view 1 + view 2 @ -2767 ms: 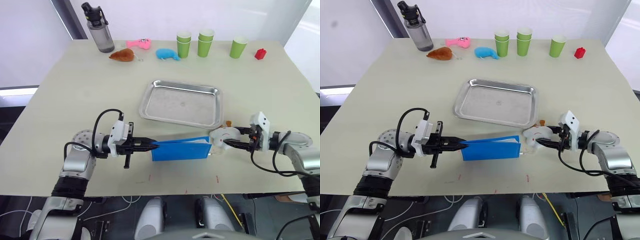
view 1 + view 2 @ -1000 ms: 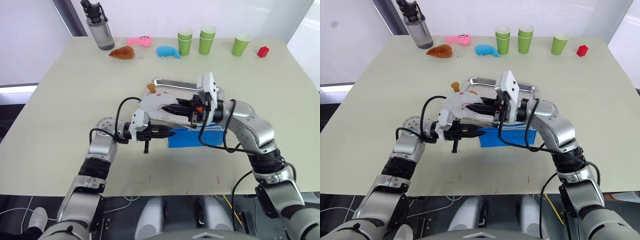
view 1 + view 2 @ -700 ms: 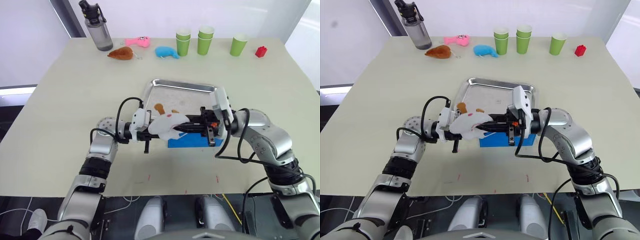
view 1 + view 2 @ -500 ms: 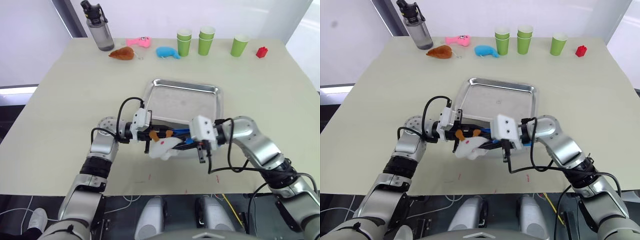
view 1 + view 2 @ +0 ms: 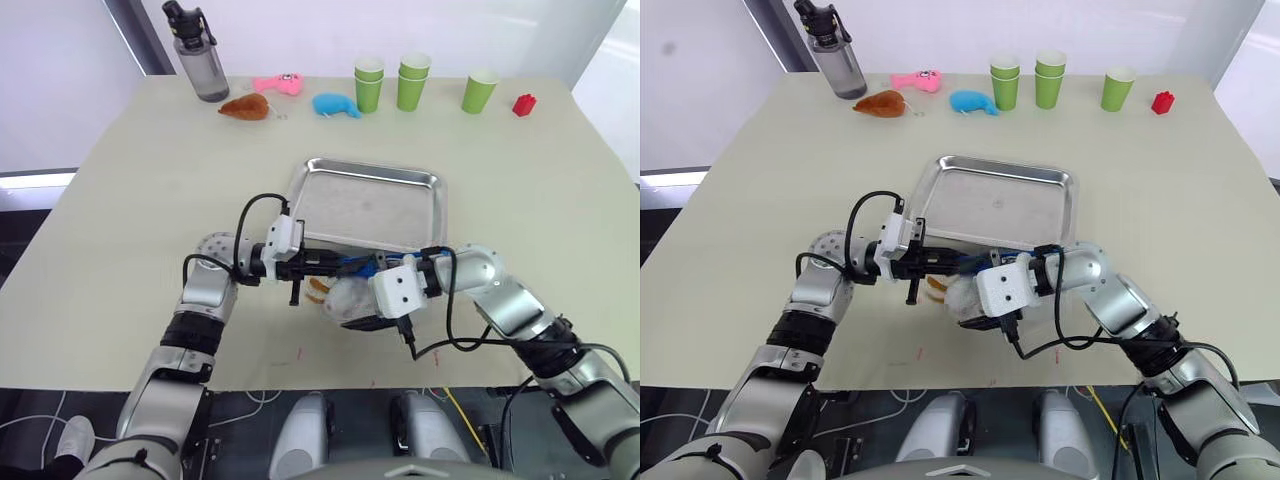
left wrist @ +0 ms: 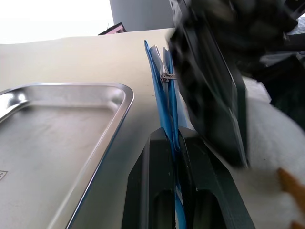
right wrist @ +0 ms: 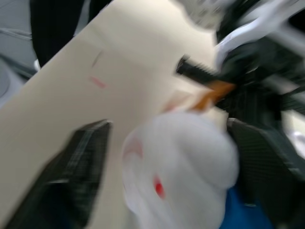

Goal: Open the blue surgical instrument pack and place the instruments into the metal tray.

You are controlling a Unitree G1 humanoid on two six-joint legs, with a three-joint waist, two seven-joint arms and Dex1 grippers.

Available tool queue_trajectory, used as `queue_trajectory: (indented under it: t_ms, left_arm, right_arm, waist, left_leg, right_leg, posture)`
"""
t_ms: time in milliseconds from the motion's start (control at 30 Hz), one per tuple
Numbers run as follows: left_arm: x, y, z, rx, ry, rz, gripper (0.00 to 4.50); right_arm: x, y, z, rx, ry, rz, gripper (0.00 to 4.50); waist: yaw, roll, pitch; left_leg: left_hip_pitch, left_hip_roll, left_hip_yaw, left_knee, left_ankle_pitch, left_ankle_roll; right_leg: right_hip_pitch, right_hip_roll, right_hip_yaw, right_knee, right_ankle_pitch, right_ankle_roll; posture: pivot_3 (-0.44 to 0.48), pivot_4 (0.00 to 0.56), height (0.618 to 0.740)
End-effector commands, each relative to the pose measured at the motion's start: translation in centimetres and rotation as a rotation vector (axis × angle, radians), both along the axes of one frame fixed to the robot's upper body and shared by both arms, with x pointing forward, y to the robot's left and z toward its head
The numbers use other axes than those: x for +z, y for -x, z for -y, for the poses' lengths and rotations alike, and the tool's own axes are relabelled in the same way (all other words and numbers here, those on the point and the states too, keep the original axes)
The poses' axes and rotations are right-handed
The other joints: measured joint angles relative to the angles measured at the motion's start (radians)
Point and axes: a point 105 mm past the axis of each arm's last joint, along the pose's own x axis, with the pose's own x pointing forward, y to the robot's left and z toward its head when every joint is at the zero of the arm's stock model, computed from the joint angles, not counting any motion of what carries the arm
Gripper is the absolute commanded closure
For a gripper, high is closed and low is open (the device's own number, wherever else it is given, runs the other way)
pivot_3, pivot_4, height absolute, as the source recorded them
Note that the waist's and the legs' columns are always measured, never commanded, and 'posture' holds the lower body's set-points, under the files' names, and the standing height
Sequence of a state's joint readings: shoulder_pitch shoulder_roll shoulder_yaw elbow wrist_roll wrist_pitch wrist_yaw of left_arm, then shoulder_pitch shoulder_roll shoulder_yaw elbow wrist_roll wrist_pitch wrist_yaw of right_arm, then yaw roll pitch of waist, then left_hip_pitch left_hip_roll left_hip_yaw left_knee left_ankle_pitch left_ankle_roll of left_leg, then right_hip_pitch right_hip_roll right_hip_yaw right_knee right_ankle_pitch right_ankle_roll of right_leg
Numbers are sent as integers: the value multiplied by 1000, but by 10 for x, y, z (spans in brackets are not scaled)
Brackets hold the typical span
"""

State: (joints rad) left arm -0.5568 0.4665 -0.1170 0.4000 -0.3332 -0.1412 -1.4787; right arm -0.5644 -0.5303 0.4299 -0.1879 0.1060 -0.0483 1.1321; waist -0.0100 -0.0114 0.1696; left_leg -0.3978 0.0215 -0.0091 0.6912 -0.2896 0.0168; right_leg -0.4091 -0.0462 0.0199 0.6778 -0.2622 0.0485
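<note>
**Pinching the blue pack beside the steel tray**

Clamping a thin fold of bright blue fabric between its two black fingers, the left gripper (image 6: pixel 175 157) holds the blue surgical instrument pack (image 6: pixel 164 102) on edge; a small metal zipper pull shows on the fold. In the head views the pack sits at centre frame, mostly hidden behind the two grippers, just below the near rim of the metal tray (image 5: pixel 368 206). That tray is one shallow rectangle of dull stainless steel with rounded corners and a raised rim.

The right gripper (image 7: pixel 162 162) has its fingers spread wide, and a soft white plush toy (image 7: pixel 183 164) with orange and red details sits between them; whether they touch it I cannot tell.

Along the top of the frame on the matte beige table (image 5: pixel 130 200) stand five green paper cups (image 5: pixel 410 85) in three spots, one dark grey bottle (image 5: pixel 197 55), one brown toy (image 5: pixel 245 107), one pink toy (image 5: pixel 278 84), one blue whale toy (image 5: pixel 335 105) and one red block (image 5: pixel 522 105).
</note>
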Motion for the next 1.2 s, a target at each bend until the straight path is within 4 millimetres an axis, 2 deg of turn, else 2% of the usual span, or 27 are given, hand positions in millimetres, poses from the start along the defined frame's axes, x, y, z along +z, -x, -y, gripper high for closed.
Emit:
queue_trajectory:
  t_ms: [33, 167, 233, 400, 533, 667, 933, 967, 1000, 1033, 1100, 1200]
  left_arm:
    - [-11, 4, 1, -7, -38, -25, 4500]
    - [-12, 4, 1, -15, -42, -25, 4500]
    - [-12, 3, 2, -18, -41, -24, 4500]
    - [-12, 3, 3, -25, -40, -19, 4500]
    - [-12, 3, 5, -31, -38, -16, 4500]
    - [-12, 3, 4, -30, -40, -12, 4500]
    - [-11, 3, 3, -23, -35, -7, 4500]
    - [-11, 3, 2, -22, -35, -7, 4500]
    - [-11, 3, 2, -20, -35, -7, 4500]
    - [-11, 3, 2, -18, -34, -5, 4500]
    - [-11, 3, 2, -15, -34, -3, 4500]
    - [-11, 3, 2, -15, -34, -2, 4500]
  right_arm:
    - [27, 4, 12, -2, -76, 30, 50]
    - [57, 5, 36, -61, -203, -36, 50]
    - [60, -1, 51, -125, -239, -107, 50]
    - [41, -15, 86, -252, -199, -237, 50]
    - [15, -23, 107, -327, -202, -405, 50]
    - [-4, -29, 110, -341, -180, -430, 50]
    - [-18, -33, 110, -328, -174, -492, 50]
    - [-19, -34, 111, -330, -173, -494, 549]
    - [-20, -34, 111, -331, -167, -491, 656]
    - [-20, -35, 112, -332, -173, -494, 1157]
    - [-18, -36, 113, -331, -187, -496, 1606]
    - [-16, -37, 113, -328, -196, -503, 2747]
  waist:
    - [0, 0, 0]
    - [1, 0, 0]
    - [0, 0, 0]
    - [4, 0, 0]
    - [3, 0, 0]
    - [1, 0, 0]
    - [2, 0, 0]
    - [2, 0, 0]
    - [2, 0, 0]
    - [2, 0, 0]
    - [2, 0, 0]
    - [2, 0, 0]
  left_leg:
    - [0, 0, 0, 0, 0, 0]
    - [0, 0, 0, 0, 0, 0]
    - [0, 0, 0, 0, 0, 0]
    - [0, 0, 0, 0, 0, 0]
    - [1, 0, 1, 0, 0, 0]
    - [1, 0, 1, 0, 0, 0]
    - [1, 0, 1, 0, 0, 0]
    - [1, 0, 1, 0, 0, 0]
    - [1, 0, 1, 0, 0, 0]
    - [1, 0, 1, 0, 0, 0]
    - [1, 0, 1, 0, 0, 0]
    - [1, 0, 1, 0, 0, 0]
  right_leg:
    - [0, 0, 0, 0, 0, 0]
    - [0, 0, 0, 0, 0, 0]
    - [0, 0, 0, 0, 0, 0]
    - [1, 0, 0, 0, 0, 0]
    - [1, 0, 0, 0, 0, 0]
    - [1, 0, 1, 0, 0, 0]
    - [1, 0, 1, 0, 0, 0]
    - [1, 0, 1, 0, 0, 0]
    - [1, 0, 1, 0, 0, 0]
    - [1, 0, 1, 0, 0, 0]
    - [1, 0, 1, 0, 0, 0]
    - [1, 0, 0, 0, 0, 0]
  posture:
    - [0, 150, 734]
    - [0, 150, 734]
    - [0, 150, 734]
    - [0, 150, 734]
    - [0, 150, 734]
    - [0, 150, 734]
    - [0, 150, 734]
    - [0, 150, 734]
    - [0, 150, 734]
    - [0, 150, 734]
    - [0, 150, 734]
    - [0, 150, 734]
